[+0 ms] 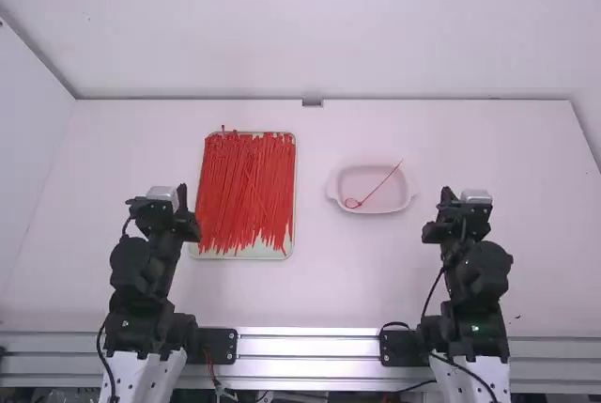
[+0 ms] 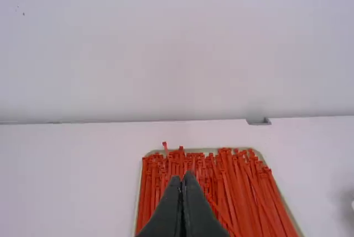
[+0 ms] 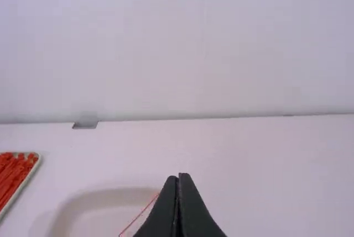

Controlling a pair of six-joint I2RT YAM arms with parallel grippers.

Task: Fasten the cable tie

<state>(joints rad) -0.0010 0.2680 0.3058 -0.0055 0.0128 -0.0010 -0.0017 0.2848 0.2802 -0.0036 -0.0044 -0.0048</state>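
A pile of many loose red cable ties (image 1: 246, 193) (image 2: 221, 187) lies on a flat tray (image 1: 287, 251) left of the table's middle. One red cable tie (image 1: 372, 191) (image 3: 138, 220), closed into a small loop at one end, rests in a white dish (image 1: 371, 189) (image 3: 83, 206) right of the middle. My left gripper (image 1: 184, 213) (image 2: 182, 179) hangs shut and empty near the tray's front left corner. My right gripper (image 1: 445, 213) (image 3: 178, 178) hangs shut and empty to the front right of the dish.
The white table (image 1: 451, 140) is bounded by walls at the back and left. A small grey bracket (image 1: 312, 100) sits at the back edge. A metal rail (image 1: 300, 342) runs along the front by the arm bases.
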